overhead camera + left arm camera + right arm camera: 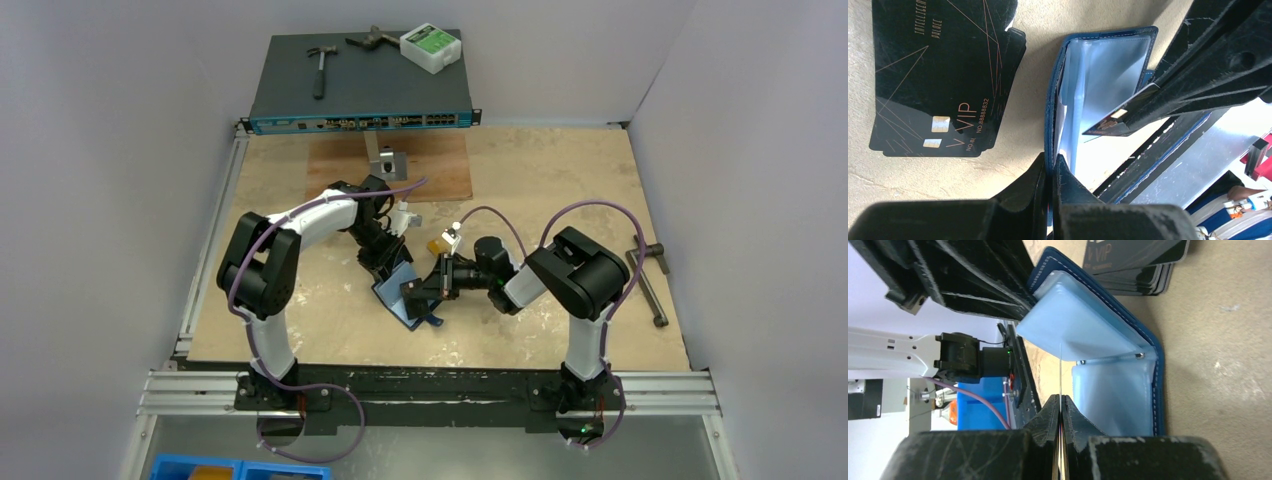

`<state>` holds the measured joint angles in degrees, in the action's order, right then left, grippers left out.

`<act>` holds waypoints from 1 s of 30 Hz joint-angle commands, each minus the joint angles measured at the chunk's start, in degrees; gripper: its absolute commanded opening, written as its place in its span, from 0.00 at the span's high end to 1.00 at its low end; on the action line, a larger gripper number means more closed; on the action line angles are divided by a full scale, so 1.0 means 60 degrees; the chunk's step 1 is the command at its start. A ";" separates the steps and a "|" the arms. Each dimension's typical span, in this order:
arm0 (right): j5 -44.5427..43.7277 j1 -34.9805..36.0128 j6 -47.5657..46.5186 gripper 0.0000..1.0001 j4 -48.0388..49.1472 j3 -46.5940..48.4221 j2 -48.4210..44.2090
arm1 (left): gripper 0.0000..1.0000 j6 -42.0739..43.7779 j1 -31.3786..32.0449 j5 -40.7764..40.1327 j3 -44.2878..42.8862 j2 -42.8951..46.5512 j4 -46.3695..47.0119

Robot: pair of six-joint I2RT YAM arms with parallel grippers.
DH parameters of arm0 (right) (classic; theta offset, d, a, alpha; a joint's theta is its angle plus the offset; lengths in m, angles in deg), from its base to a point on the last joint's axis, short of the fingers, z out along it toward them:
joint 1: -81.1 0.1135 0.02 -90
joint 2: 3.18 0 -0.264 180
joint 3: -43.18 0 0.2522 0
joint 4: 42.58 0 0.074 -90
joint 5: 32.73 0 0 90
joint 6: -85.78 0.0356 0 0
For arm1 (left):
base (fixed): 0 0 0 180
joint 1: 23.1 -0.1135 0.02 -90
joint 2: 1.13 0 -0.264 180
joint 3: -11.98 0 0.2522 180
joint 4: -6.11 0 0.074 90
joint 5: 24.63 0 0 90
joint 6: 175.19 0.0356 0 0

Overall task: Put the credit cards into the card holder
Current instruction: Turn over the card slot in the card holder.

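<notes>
Was a robotics lab/workbench setup. Rack network switch [360, 100] sat at the table's [560, 180] far edge w/ a hammer [320, 70] on top. Bar clamp [650, 285] lay well right of the switch.

Top view: soft, even light from above, sharp all over, with only faint shadows on the table [330, 330]. Left wrist view: the lower right is washed out white, and the near fingers [1023, 200] are dark and blurred. Right wrist view: the left side is overexposed, and the holder [1108, 385] sleeves glow pale blue.
</notes>
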<state>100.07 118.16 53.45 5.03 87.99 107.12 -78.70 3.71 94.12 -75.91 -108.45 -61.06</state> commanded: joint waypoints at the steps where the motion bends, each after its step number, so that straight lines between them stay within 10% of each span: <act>1: -0.0308 -0.0011 -0.0443 1.00 -0.0495 0.0273 0.0038 | 0.98 -0.0190 0.0057 0.0337 -0.0012 0.0471 0.0086; 30: -0.0107 0.0034 -0.0846 1.00 -0.1897 0.0759 -0.1278 | 1.00 -0.0257 0.0029 0.0362 0.0006 0.0208 0.0121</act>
<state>98.92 118.18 50.57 -3.78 91.44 102.74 -79.67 3.67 95.63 -75.91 -108.15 -61.04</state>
